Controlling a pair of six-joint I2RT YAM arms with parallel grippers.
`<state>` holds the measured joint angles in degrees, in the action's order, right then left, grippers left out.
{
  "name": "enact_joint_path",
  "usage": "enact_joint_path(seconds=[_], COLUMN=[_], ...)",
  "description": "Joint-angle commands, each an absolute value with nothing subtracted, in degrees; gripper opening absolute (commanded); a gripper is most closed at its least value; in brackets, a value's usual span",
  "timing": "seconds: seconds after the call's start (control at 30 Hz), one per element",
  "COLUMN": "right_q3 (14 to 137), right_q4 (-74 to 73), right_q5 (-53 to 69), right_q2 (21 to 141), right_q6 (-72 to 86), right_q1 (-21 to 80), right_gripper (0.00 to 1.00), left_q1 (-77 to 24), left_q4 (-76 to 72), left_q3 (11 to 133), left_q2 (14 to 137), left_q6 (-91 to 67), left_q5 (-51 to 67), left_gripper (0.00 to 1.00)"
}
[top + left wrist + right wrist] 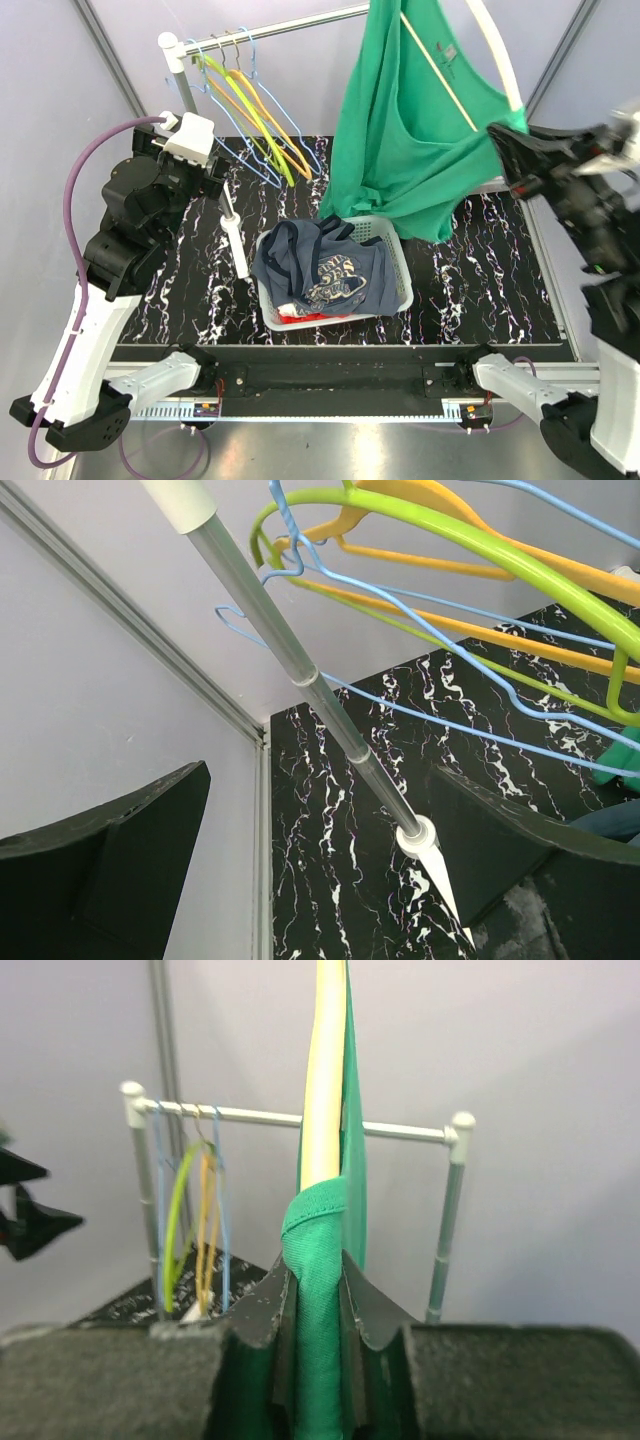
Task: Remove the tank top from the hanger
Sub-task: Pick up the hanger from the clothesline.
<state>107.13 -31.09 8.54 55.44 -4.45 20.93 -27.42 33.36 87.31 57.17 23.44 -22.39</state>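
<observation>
Green tank top (400,150) clamped at the strap, on its hanger (497,45) over a black veined bench (480,290).
Top view: the right end effector (512,145) grips the top's strap, with the bench below it and pale walls (300,70) behind. Left wrist: the left end effector (320,880) gapes open, with the rack pole (300,670) ahead. Right wrist: fingers (375,1310) pinch the strap, and the hanger rises straight above.
</observation>
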Motion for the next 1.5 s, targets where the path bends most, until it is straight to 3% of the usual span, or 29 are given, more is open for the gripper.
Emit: enact_joint_path(seconds=[0.0,0.5,0.77,0.9,1.33,1.47], right_q3=[112.5,116.0,106.2,103.6,99.9,97.7], right_q4=[-20.2,-30.2,-42.3,-49.6,-51.4,-50.0], right_q5=[15.5,30.1,31.0,38.0,58.0,59.8], right_q2=[54.1,57.0,53.7,53.0,53.0,52.7], right_q6=[-0.4,0.3,-4.2,-7.2,-5.4,-4.5], right_q1=[20.7,20.7,20.7,20.8,20.7,20.7], right_gripper=[0.00,0.00,0.00,0.00,0.00,0.00], left_q1=[-27.0,-26.4,-26.4,-26.4,-26.5,-26.5], left_q4=[31.7,33.0,39.5,42.0,44.9,41.8], left_q3=[89.4,91.0,94.8,95.3,83.6,85.7], left_q2=[56.6,55.7,54.5,53.8,40.8,40.2], left_q6=[22.4,21.7,20.8,20.5,27.0,23.2], left_q5=[-21.1,-18.6,-9.8,-6.8,23.3,25.7], left_gripper=[0.99,0.99,0.99,0.99,0.99,0.99])
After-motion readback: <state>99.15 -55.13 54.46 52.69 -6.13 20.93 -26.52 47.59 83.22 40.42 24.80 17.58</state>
